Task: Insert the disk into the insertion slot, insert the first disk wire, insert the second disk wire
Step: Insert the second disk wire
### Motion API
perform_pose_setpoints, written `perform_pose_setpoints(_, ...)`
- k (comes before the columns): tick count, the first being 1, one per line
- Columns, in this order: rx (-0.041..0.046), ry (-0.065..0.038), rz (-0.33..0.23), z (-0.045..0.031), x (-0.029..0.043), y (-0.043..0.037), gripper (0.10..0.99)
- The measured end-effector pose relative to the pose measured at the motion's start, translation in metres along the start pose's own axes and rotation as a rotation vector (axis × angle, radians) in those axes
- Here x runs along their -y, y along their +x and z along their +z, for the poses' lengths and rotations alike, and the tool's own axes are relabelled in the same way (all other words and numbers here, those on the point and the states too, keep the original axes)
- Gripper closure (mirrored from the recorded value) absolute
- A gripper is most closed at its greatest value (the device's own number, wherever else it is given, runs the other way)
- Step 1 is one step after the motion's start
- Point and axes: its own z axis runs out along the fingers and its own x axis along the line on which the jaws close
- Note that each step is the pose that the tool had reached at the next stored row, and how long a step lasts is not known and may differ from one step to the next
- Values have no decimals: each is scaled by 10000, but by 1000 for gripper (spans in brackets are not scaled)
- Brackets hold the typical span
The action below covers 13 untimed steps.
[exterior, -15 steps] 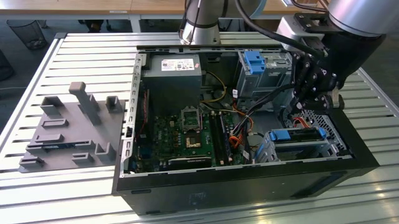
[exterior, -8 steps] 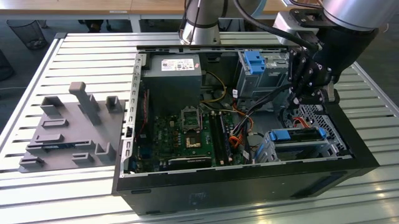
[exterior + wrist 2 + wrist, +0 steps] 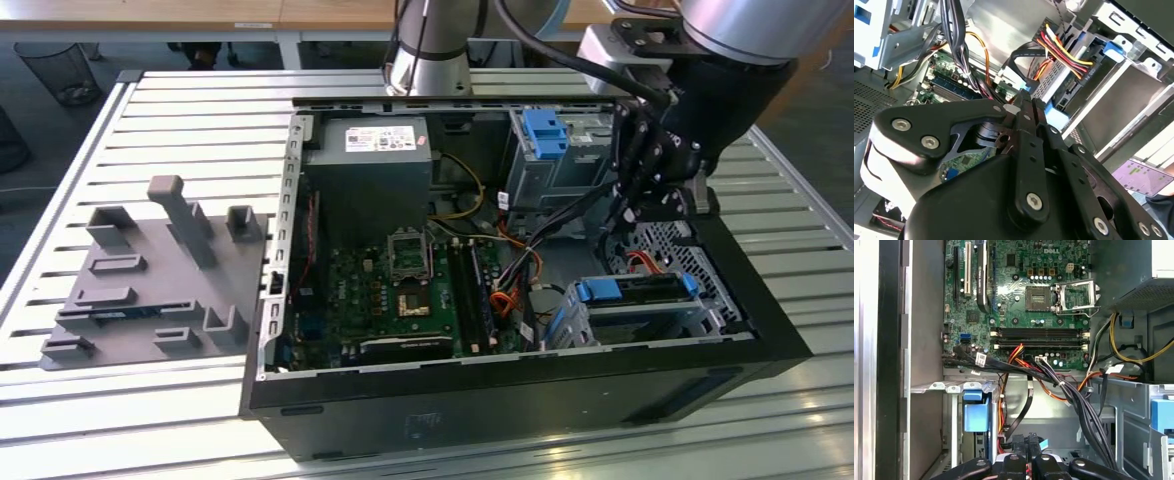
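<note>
The disk [image 3: 638,290], framed in its blue carrier, lies inside the insertion slot [image 3: 571,322] at the case's corner on the exterior view's right. A red, yellow and black wire bundle [image 3: 1069,56] ends in a plug seated in the disk's [image 3: 1066,92] rear edge. My gripper [image 3: 641,226] hangs just above that rear edge. In both wrist views the gripper [image 3: 1024,98] [image 3: 1028,457] is shut on the blue-tipped plug [image 3: 1024,443] of a flat black wire [image 3: 1016,55], a short way from the disk's connectors. The carrier's blue tab [image 3: 976,416] sits beside the fingertips.
A taller grey cage with a blue tab [image 3: 547,130] stands at the back of the open case [image 3: 534,400]. The motherboard [image 3: 1019,295], loose black cable bundles [image 3: 1079,405] and a power supply [image 3: 367,185] crowd the interior. A grey fixture plate [image 3: 154,280] lies on the slatted table.
</note>
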Motion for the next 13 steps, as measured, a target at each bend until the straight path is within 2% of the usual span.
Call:
perform_pose_setpoints(4,-2,0,0,22,-1,-15,902)
perform_pose_setpoints(5,-3,0,0,29,0,-18,843)
perform_pose_setpoints(13,-69,1,4,108,1,-23,843)
